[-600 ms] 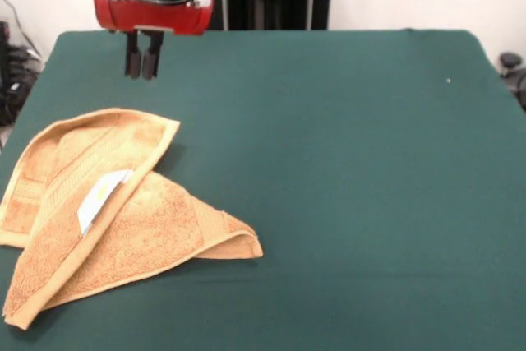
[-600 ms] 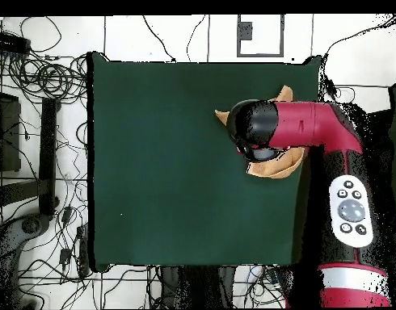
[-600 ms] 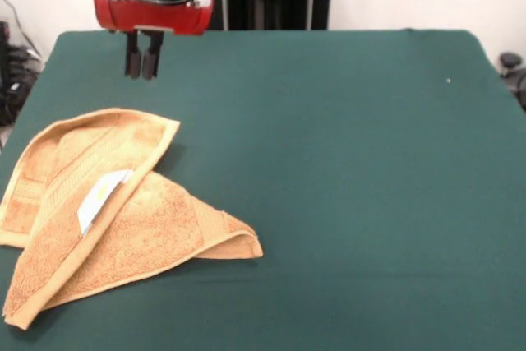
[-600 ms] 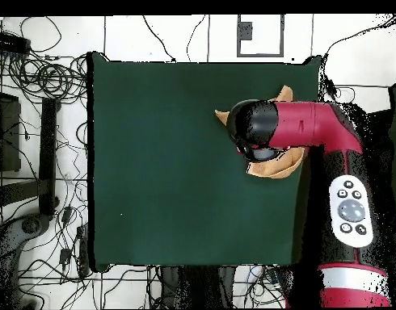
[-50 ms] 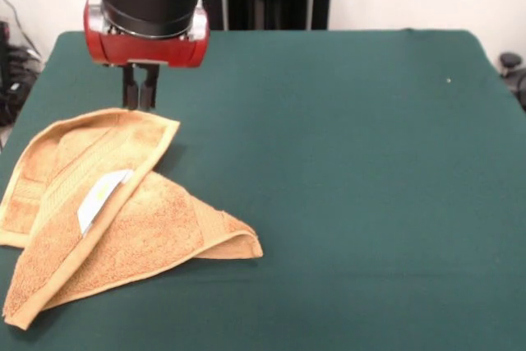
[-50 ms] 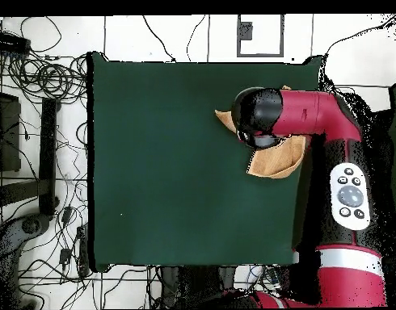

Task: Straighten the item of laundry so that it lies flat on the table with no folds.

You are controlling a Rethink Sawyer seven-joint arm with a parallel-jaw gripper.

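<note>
Claw (image 5: 140, 98) (closed) at folded towel (image 5: 115, 203) edge

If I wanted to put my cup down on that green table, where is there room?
Nearly everywhere: the table is bare from the towel across to its opposite side edge and both long edges. Only the towel's corner is crowded, with the gripper right above the towel's far edge.

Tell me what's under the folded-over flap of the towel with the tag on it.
A lower layer of the same towel sticks out beneath the flap, lying on the table. Whatever lies directly under the flap is covered.
</note>
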